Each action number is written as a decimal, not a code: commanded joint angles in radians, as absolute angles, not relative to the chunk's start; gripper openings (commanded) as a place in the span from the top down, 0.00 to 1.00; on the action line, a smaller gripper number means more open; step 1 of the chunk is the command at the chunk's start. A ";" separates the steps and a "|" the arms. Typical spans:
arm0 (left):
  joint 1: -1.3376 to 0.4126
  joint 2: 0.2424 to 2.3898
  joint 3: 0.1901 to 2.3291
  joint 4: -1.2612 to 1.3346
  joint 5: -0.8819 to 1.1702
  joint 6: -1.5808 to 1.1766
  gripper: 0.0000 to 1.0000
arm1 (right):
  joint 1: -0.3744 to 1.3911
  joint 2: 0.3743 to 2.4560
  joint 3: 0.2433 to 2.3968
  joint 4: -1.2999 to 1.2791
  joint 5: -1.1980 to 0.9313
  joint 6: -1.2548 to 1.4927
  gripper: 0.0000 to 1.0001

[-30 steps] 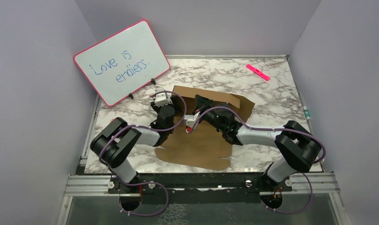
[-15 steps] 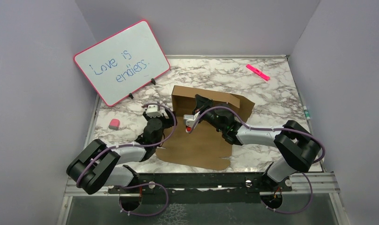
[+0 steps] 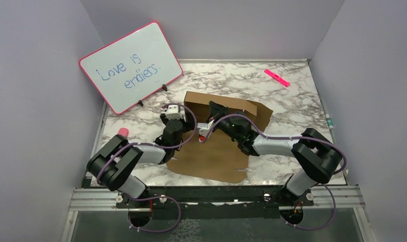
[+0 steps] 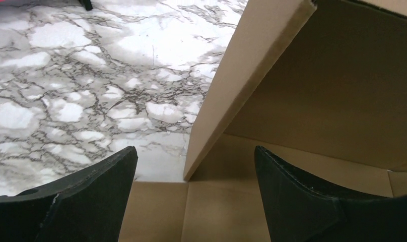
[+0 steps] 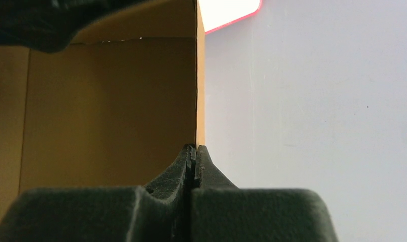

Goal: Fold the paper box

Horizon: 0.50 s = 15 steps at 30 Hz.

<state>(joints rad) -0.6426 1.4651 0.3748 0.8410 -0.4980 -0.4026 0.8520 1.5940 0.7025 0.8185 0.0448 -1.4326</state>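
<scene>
The box (image 3: pixel 215 151) sits mid-surface (image 3: pixel 292 108) between the arms with its far wall raised. The right fingers (image 5: pixel 181 169) are pinched tight on a raised edge, I'd say to hold it upright. The left fingers (image 4: pixel 85 196) gape wide and empty, lined up on the flap's near corner, both arms reaching in low with elbows bent.

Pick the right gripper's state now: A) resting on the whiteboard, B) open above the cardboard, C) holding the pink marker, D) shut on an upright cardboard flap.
D: the right wrist view shows the right gripper closed on a raised flap edge of the paper box.
</scene>
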 commanded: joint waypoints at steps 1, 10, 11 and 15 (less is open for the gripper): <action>-0.640 1.575 0.455 0.921 -0.541 -0.336 0.13 | 0.860 1.624 0.707 0.820 0.019 -1.398 0.99; -0.637 1.759 0.583 0.945 -0.656 -0.309 0.21 | 0.861 1.621 0.706 0.821 0.025 -1.397 0.99; -0.637 1.773 0.593 0.945 -0.664 -0.306 0.23 | 0.861 1.621 0.705 0.820 0.026 -1.397 0.99; -0.635 1.807 0.610 0.946 -0.704 -0.309 0.34 | 0.861 1.620 0.703 0.823 0.029 -1.396 0.99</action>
<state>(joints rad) -0.6361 1.7767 0.5850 0.9092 -0.6239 -0.3260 0.8520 1.5974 0.7025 0.8234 0.0444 -1.4303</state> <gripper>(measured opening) 0.717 0.012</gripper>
